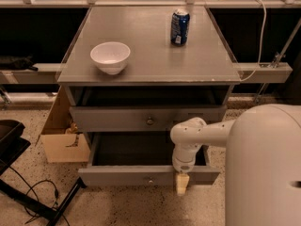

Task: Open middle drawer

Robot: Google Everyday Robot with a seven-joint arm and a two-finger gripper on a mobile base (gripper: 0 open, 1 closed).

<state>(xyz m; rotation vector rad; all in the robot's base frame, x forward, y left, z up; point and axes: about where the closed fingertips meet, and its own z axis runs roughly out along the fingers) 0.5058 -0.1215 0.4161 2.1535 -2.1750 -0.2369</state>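
The middle drawer (117, 175) is pulled far out of the grey cabinet, and its dark grey inside (134, 149) shows. Its small round knob (149, 179) sits at the centre of the flat front. My gripper (182, 183) points down at the drawer's front edge, to the right of the knob and apart from it. The white arm (188, 135) reaches over the drawer's right part. Above it, the taller-fronted drawer (108, 119) with its own knob (150, 121) stands slightly out. The lowest drawer is hidden.
A white bowl (110, 57) and a blue can (179, 27) stand on the cabinet top (155, 55). A cardboard box (63, 142) sits left of the cabinet. A black stand (28, 201) and cables lie on the speckled floor at the lower left.
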